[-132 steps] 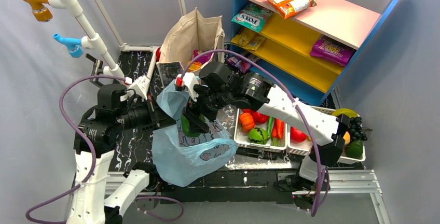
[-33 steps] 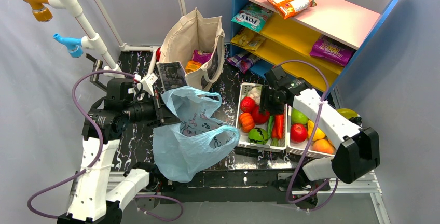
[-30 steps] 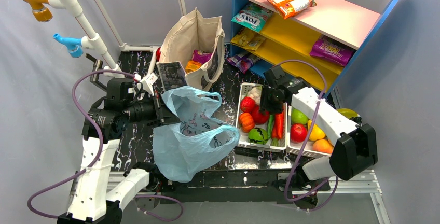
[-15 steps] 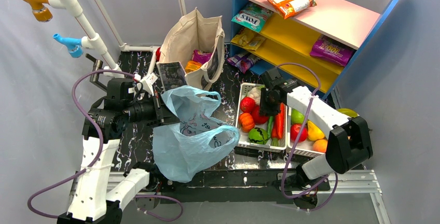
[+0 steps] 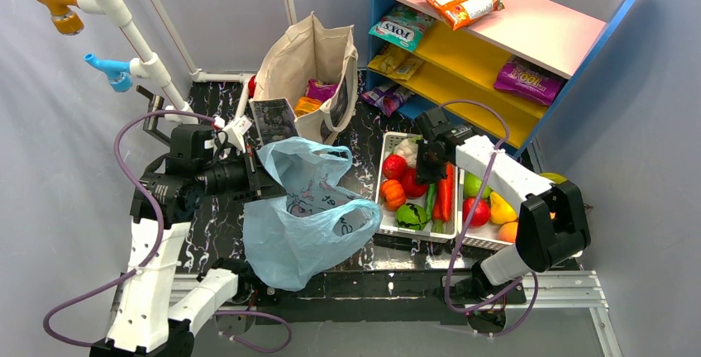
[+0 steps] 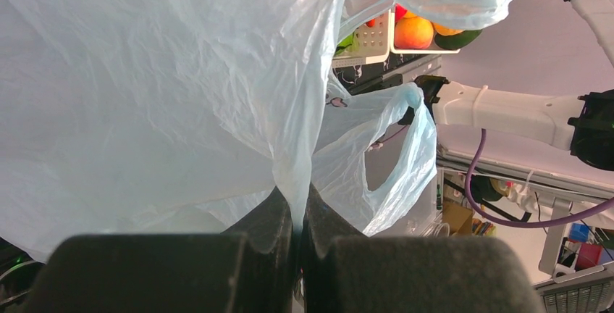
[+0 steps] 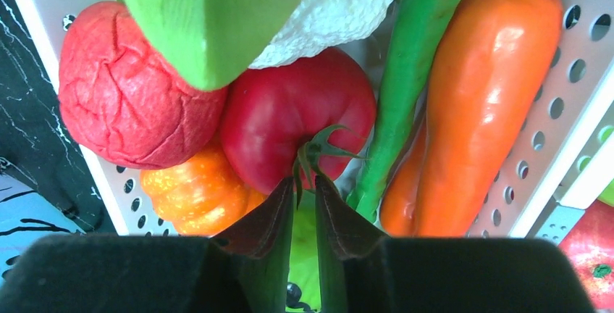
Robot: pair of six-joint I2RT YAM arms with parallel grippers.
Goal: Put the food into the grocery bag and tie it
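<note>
The light-blue grocery bag (image 5: 306, 225) hangs open at the table's middle left, and my left gripper (image 5: 263, 177) is shut on a fold of its rim (image 6: 293, 175). The food lies in two white perforated baskets (image 5: 382, 218). My right gripper (image 5: 426, 177) is down in the left basket. Its jaws stand a narrow gap apart (image 7: 305, 182) around the green stalk of a red tomato (image 7: 289, 117). Around the tomato lie a wrinkled red ball (image 7: 130, 88), a small orange pumpkin (image 7: 192, 190), a green chilli (image 7: 409, 74) and an orange carrot (image 7: 485, 96).
A beige canvas tote (image 5: 306, 59) stands behind the bag. A blue, yellow and pink shelf (image 5: 496, 51) with snack packets is at the back right. A white pipe rack (image 5: 132, 26) slants along the left. The second basket (image 5: 475, 241) holds apples and yellow fruit.
My right gripper has moved well to the right, over the left basket, come down onto the tomato, and narrowed its jaws around the stalk. The left gripper and the bag have stayed put.
</note>
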